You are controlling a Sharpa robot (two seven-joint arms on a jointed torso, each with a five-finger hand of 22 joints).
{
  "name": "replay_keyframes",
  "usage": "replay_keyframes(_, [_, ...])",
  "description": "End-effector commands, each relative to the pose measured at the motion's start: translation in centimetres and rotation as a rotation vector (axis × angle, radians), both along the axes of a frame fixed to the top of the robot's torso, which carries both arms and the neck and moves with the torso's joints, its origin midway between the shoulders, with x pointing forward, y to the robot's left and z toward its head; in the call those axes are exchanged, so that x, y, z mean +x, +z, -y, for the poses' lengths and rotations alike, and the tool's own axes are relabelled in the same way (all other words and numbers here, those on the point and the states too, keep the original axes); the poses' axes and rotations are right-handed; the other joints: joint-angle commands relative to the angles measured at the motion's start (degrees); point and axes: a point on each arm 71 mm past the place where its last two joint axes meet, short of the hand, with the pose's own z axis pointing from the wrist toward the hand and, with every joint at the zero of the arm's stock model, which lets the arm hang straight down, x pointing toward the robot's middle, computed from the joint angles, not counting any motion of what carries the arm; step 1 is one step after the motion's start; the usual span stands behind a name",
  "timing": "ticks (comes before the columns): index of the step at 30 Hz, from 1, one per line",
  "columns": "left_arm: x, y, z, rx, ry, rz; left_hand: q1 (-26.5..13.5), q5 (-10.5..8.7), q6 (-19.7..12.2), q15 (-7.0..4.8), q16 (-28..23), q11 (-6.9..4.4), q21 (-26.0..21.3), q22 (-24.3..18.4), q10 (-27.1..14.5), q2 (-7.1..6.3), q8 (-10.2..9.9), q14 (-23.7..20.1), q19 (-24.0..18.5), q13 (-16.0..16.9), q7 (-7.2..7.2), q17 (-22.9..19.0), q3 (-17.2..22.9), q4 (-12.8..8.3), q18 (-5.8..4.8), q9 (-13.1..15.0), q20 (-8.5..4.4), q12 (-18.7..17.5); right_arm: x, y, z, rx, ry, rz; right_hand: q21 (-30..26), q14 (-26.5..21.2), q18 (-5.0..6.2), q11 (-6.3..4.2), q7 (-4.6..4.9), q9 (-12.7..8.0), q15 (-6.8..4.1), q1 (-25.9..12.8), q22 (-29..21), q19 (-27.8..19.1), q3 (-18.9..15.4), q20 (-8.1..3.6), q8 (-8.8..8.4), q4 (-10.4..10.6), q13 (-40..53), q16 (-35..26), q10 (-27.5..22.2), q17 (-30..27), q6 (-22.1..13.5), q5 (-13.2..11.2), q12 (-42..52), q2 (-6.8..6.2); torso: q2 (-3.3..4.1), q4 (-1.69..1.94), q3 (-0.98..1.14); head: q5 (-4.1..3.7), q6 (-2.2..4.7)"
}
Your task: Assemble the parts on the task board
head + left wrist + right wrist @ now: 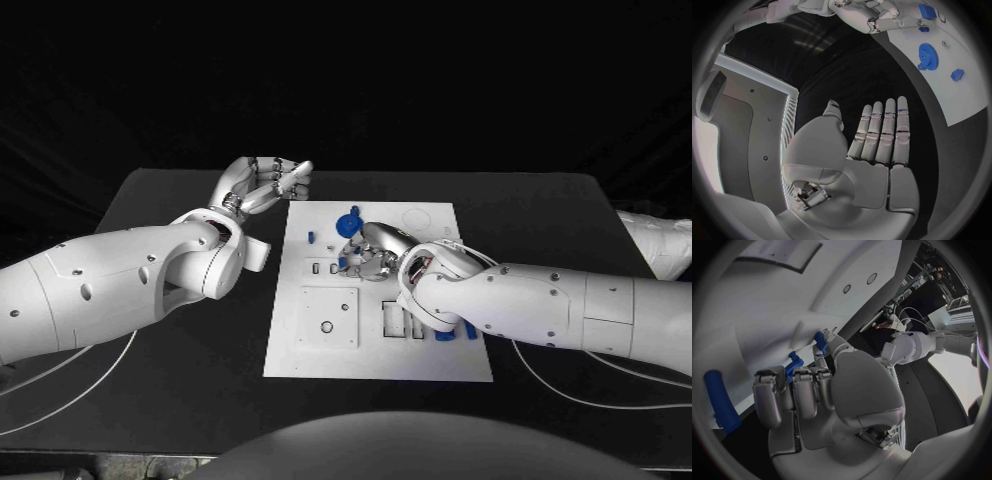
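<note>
The white task board [378, 345] lies in the middle of the black table. My right hand [372, 255] is curled down over the board's centre. Its fingertips [820, 371] hover above the board by a small blue part [821, 341], and a second blue piece [794, 362] sits beside them. A blue gear [351, 222] lies just beyond that hand, also seen as the gear [928, 56] next to a small blue piece [957, 75]. My left hand [267, 185] hovers off the board's far left corner, its fingers [879, 132] straight and holding nothing.
Several blue parts [447, 335] lie under my right forearm near the board's right edge, and a long blue piece [720, 400] shows there too. A raised white square plate [329, 316] sits on the board's near left. Bare black table surrounds the board.
</note>
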Motion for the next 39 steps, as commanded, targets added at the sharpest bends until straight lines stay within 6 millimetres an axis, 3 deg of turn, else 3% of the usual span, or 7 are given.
replay_keyframes(1, [-0.1,0.1,0.2,-0.004,-0.016,0.005,-0.1,0.37,0.3,0.01,-0.3,0.01,-0.3,-0.1,0.5,0.64,-0.3,-0.3,-0.4,0.1,0.01,0.1,-0.5,0.0,0.69,0.1,0.05,-0.3,-0.2,0.0,-0.2,-0.020,0.020,0.005,0.3,6.0,-0.81,0.52,0.25,0.0,0.48,-0.1,15.1,6.0,-0.2,0.49,0.01,0.0,15.1,0.2,5.9,15.1,-0.3,-0.3,0.2,-0.45,0.02,0.07,0.02,0.03,0.01])
replay_keyframes(18, [-0.1,0.1,0.1,-0.004,-0.014,0.006,-0.1,0.37,0.3,0.01,-0.3,0.01,-0.3,-0.1,0.5,0.64,-0.3,-0.3,-0.4,0.1,0.01,0.1,-0.5,0.0,0.69,0.1,0.05,-0.3,-0.4,0.0,-0.1,-0.022,0.014,0.007,0.3,6.0,-0.81,0.76,0.45,0.2,0.75,-0.1,15.1,6.0,0.0,0.77,0.51,0.0,15.1,0.2,5.9,15.1,0.4,-0.2,0.2,-0.30,0.02,0.02,0.02,-0.14,0.01])
replay_keyframes(26, [0.0,0.1,0.0,-0.003,-0.013,0.005,-0.1,0.37,0.3,0.01,-0.3,0.01,-0.3,-0.1,0.5,0.64,-0.3,-0.3,-0.4,0.1,0.01,0.1,-0.5,0.0,0.69,0.1,0.05,-0.3,-0.4,0.1,0.1,-0.022,-0.001,0.023,0.3,6.0,-0.81,1.44,1.19,-0.4,1.39,-1.9,15.1,6.0,-1.1,1.44,-0.17,0.9,15.1,0.2,5.9,15.1,-2.5,-1.8,0.2,-1.67,0.02,0.00,0.03,-0.20,0.01])
replay_keyframes(33, [0.0,0.1,0.0,-0.003,-0.015,0.005,0.0,0.41,0.3,0.03,-0.3,0.04,-0.3,-0.1,0.5,0.60,-0.5,-0.4,-0.5,0.1,0.04,0.2,-0.7,0.0,0.69,0.1,0.07,-0.4,-0.4,0.5,0.2,0.013,-0.001,0.056,0.3,6.0,-0.81,2.15,1.96,-1.7,2.59,-4.3,15.1,6.0,-3.3,2.65,-0.09,5.2,15.1,0.2,5.9,15.1,-10.1,-6.0,0.2,-4.40,0.03,-0.04,0.03,-0.20,0.01])
replay_keyframes(36, [0.0,0.1,0.1,-0.004,-0.017,0.006,0.2,0.45,0.0,0.12,-0.4,0.17,-0.3,-0.2,0.2,0.52,-1.1,-0.6,-0.6,0.0,0.20,0.3,-1.1,0.0,0.67,0.1,0.13,-0.6,-0.4,0.8,0.4,0.071,-0.009,0.072,0.3,6.0,-0.81,2.00,2.13,-1.8,3.01,-4.6,15.1,6.0,-5.4,3.16,-0.01,9.1,15.1,0.2,5.9,15.1,-12.7,-6.4,0.2,-6.09,0.02,-0.04,0.01,-0.21,0.01])
replay_keyframes(39, [-0.1,0.1,0.2,-0.005,-0.019,0.005,0.4,0.49,-0.9,0.29,-0.5,0.43,-0.4,-0.3,-0.2,0.48,-2.1,-1.0,-0.9,0.0,0.55,0.4,-1.6,0.0,0.65,-0.1,0.24,-0.8,-0.4,1.4,0.8,0.137,-0.029,0.093,0.3,6.0,-0.81,2.19,2.44,-1.6,3.23,-3.4,15.1,6.0,-6.9,3.42,0.26,12.8,15.1,0.2,5.9,15.1,-13.6,-6.1,0.2,-6.83,0.08,-0.04,0.04,0.09,0.01])
